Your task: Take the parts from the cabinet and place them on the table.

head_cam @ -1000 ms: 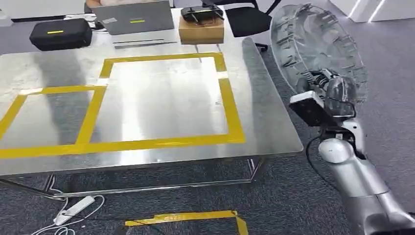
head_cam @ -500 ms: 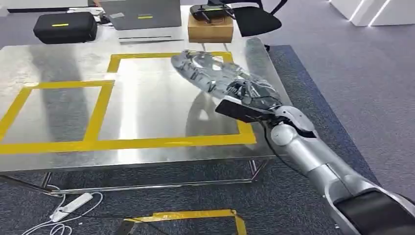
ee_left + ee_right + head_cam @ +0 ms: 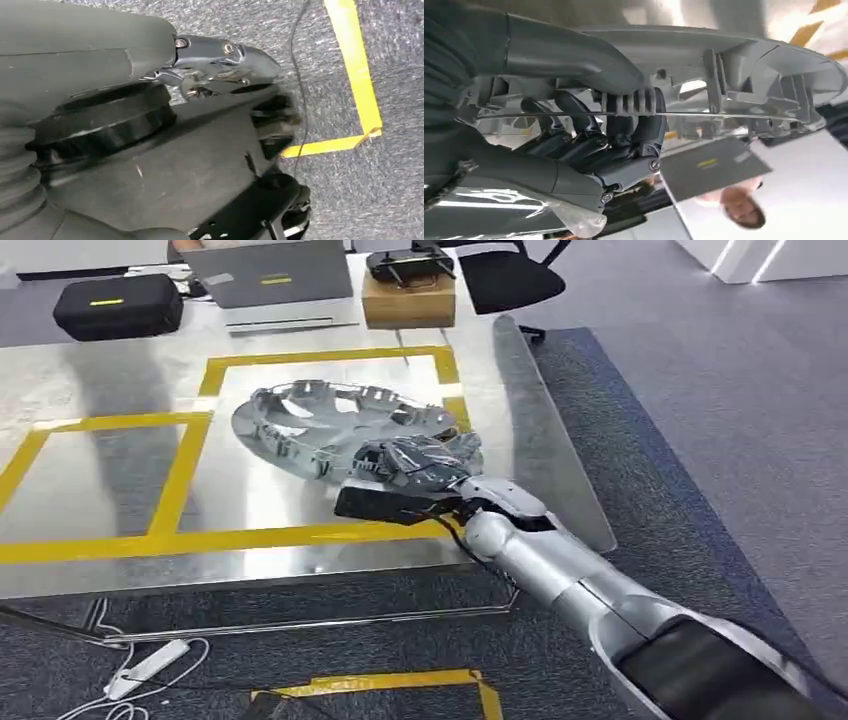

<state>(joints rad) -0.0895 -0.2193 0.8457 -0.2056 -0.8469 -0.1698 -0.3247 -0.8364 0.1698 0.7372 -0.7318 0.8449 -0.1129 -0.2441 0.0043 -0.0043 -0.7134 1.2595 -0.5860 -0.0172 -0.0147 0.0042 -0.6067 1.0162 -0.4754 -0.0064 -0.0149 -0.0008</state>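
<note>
A round silver wheel-cover part lies low over the shiny metal table, inside the large yellow-taped square. My right hand grips its near rim; whether the part touches the table is unclear. In the right wrist view the thumb presses one face of the grey ribbed part and the dark fingers curl round the other. My left hand hangs over the grey carpet, fingers curled in with nothing in them.
At the table's far edge stand a black case, a grey laptop and a cardboard box with a controller on it. A black chair is behind. A power strip and yellow floor tape lie below.
My right arm has swung left from beside the table and lowered the part, which turned from upright to nearly flat over the taped square.
</note>
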